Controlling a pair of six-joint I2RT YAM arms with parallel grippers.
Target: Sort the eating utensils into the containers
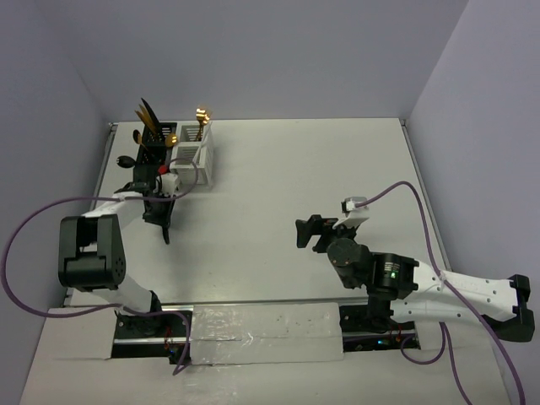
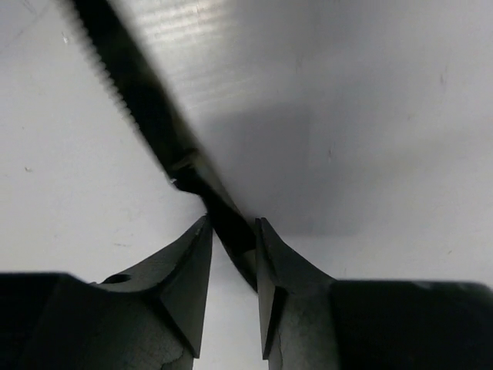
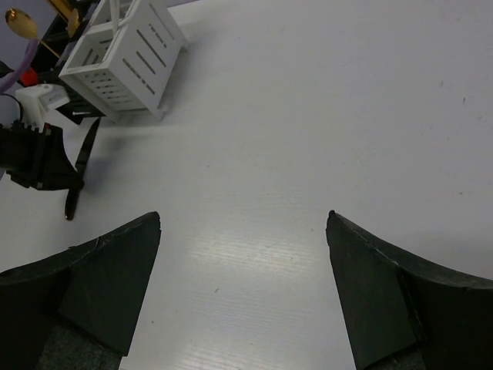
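Risks first. The table [image 1: 295, 169]: your black knife [image 2: 142, 108] lies roughly along the 12-to-6 line in the top view. I can't tell if its far end touches, so any dip before you lift could scrape or jam it.

The containers: the black caddy [image 1: 152, 142] and white caddy [image 1: 196, 156] sit joined at the table's 10 o'clock corner, just beyond the left arm at its 12 o'clock. They look light and are crowded with upright utensils [image 1: 201, 114]. Bring the long knife in tilted and you'll likely clip a rim, shove the pair, or catch on what's inside.

The left fingers [image 2: 192, 262] are still part open around the knife near its handle end only, narrow tips either side of a slim smooth bar. Expect it to pivot or slide out when you turn it upright.

The right fingers [image 3: 108, 270] are spread wide with nothing between them, hovering toward 4 o'clock from the table's centre, well apart from all this. Low risk.

Looks: the knife is all black, thin and flat, serrated along one blade edge, with a small step where blade meets handle. Gold heads show over the white caddy; dark ones fan out of the black.
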